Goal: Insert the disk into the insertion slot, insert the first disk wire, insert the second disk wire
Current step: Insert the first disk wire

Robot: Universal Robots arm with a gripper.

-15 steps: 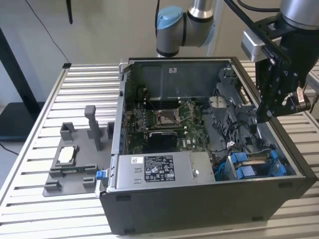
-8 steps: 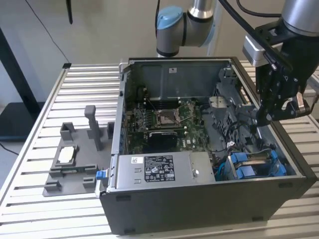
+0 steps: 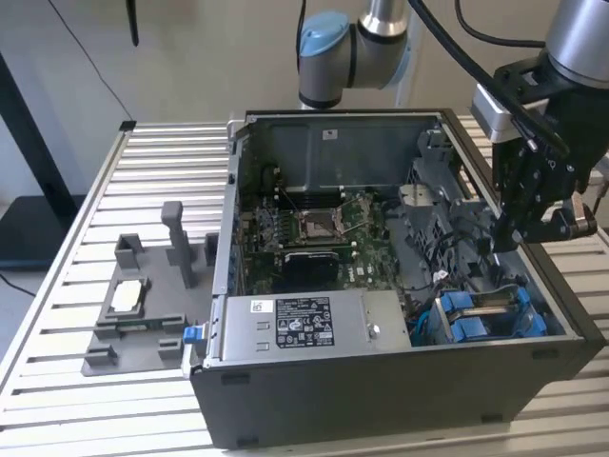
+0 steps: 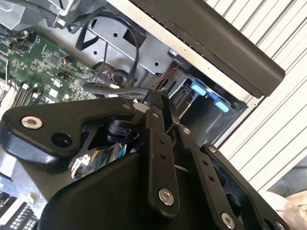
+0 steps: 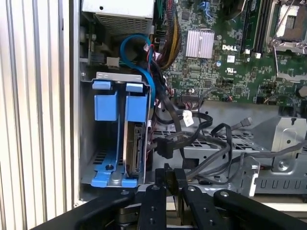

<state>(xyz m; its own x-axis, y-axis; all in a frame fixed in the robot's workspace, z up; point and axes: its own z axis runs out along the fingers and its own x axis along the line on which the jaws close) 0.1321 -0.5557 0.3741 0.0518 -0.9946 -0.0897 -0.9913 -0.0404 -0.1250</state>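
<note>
The end effector [image 4: 155, 99] hangs over black cables [image 4: 115, 89] — green motherboard [image 4: 43, 62] beside, blue tabs [image 4: 199, 88] beyond.

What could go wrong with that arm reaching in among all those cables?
Judging from this moment alone:
1. The gripper hangs right beside the loose black cables, so it might snag or tug one.
2. The disk sits in the insertion slot with its connector end facing that tangle. A plug pushed in crooked could damage it.
3. The green circuit board lies close by, and a slip could strike it.
</note>
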